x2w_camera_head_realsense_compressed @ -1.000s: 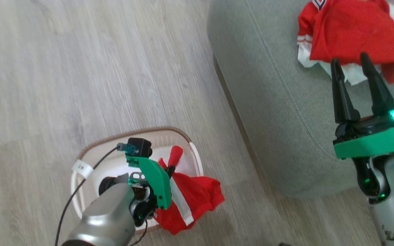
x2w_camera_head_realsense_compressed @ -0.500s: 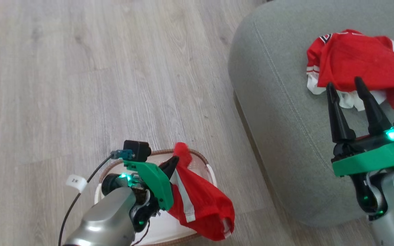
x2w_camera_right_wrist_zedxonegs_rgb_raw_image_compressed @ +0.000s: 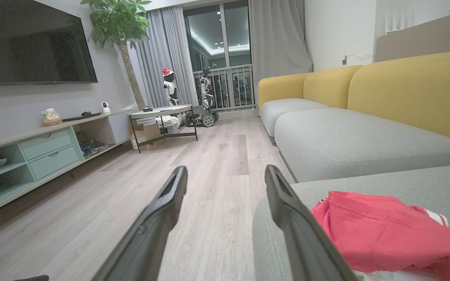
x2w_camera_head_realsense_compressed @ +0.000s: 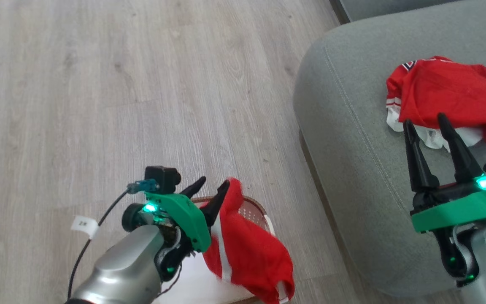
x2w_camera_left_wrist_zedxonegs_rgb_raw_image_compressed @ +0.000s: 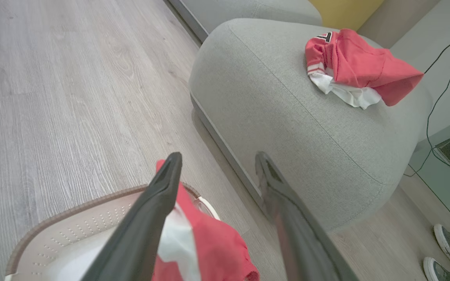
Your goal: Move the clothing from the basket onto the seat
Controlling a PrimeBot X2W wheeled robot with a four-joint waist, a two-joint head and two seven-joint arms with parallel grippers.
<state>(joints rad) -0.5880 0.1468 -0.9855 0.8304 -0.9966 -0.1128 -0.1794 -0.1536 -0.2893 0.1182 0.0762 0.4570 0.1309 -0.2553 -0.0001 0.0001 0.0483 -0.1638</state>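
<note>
Left gripper [x2w_camera_head_realsense_compressed: 213, 182] is up over the basket [x2w_camera_left_wrist_zedxonegs_rgb_raw_image_compressed: 65, 234] with its jaws spread wide. The red garment [x2w_camera_head_realsense_compressed: 247, 253] is draped off one finger, white stripe showing, and hangs out past the basket's right rim (the jaws are not closed on it). The seat [x2w_camera_head_realsense_compressed: 352, 169] rises just right of the basket, its rounded corner nearest.

Right gripper [x2w_camera_head_realsense_compressed: 423, 120] hovers over the seat, open and empty, its tips near the second red garment [x2w_camera_head_realsense_compressed: 445, 88], which lies crumpled there with white fabric poking out.

Wood floor [x2w_camera_head_realsense_compressed: 141, 84] lies all around. A white tag [x2w_camera_head_realsense_compressed: 82, 224] dangles left of the left gripper, its writing too small to read. The second garment's collar mark is unreadable too.

Far off are a television [x2w_camera_right_wrist_zedxonegs_rgb_raw_image_compressed: 33, 43], a plant [x2w_camera_right_wrist_zedxonegs_rgb_raw_image_compressed: 119, 23] and a yellow sofa back [x2w_camera_right_wrist_zedxonegs_rgb_raw_image_compressed: 404, 86]. A pair of shoes [x2w_camera_left_wrist_zedxonegs_rgb_raw_image_compressed: 449, 244] stands on the floor past the seat.
</note>
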